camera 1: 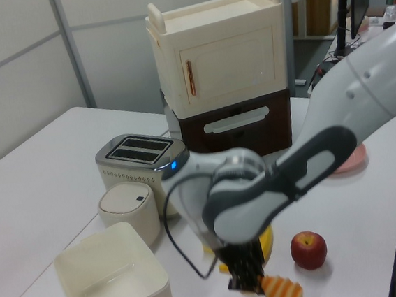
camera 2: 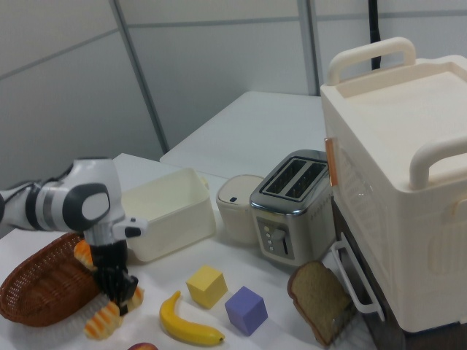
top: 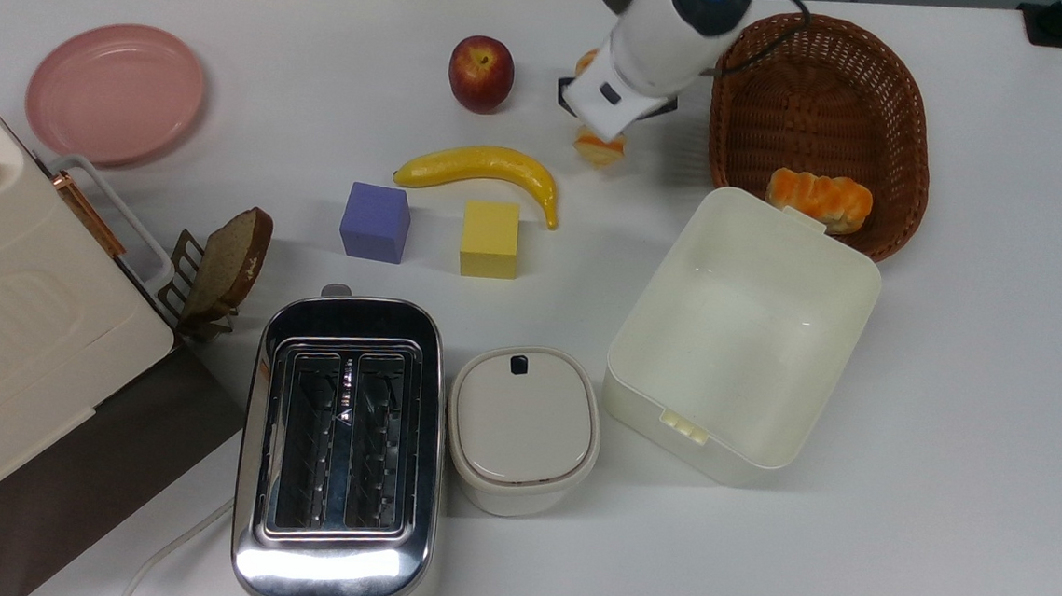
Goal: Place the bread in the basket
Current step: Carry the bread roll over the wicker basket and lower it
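In the top view, the pincer (top: 602, 116) is pinching the bread (top: 598, 147) above the bench (top: 323, 68), between the apple (top: 480, 73) and the basket (top: 819, 122). In the right view, the bread's (camera 2: 104, 317) long axis is tilted, its free end pointing down and toward the right view's left.

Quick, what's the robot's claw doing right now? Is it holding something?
Gripper: shut on the bread, the striped spiral roll, lifted off the table beside the basket.
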Tool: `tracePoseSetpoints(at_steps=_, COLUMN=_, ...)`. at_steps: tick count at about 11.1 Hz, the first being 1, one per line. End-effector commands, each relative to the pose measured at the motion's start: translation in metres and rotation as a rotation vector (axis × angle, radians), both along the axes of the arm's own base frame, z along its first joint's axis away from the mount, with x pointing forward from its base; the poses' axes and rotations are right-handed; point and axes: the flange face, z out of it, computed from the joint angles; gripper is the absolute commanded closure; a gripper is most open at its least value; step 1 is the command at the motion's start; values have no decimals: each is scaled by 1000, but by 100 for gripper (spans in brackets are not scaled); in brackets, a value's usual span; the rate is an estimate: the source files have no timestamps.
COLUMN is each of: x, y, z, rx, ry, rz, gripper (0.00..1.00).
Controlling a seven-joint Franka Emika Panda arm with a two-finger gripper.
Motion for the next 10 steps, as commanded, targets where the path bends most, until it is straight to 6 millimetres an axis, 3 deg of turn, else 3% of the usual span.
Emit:
tracePoseSetpoints(at_steps=1, x=14, y=15, z=65, rx=82, ry=-41, rz=-39, gripper=98)
tracePoseSetpoints(at_steps=4, x=10, y=78, z=112, rx=106, ry=-106, rz=-118, gripper=93)
tracePoseSetpoints(at_steps=5, x=2, y=102, z=111, rx=96, ry=-116, rz=-136, gripper=90)
tracePoseSetpoints(at_steps=7, x=-3, y=148, z=90, rx=77, ry=-141, rz=-171, gripper=86)
tracePoseSetpoints(at_steps=8, x=-10, y=170, z=75, rx=68, ry=-140, rz=-164, gripper=72)
tracePoseSetpoints(at_steps=9, x=-21, y=183, z=70, rx=62, ry=-129, rz=-136, gripper=49)
tracePoseSetpoints(at_steps=10, x=-26, y=189, z=65, rx=55, ry=-119, rz=-126, gripper=0)
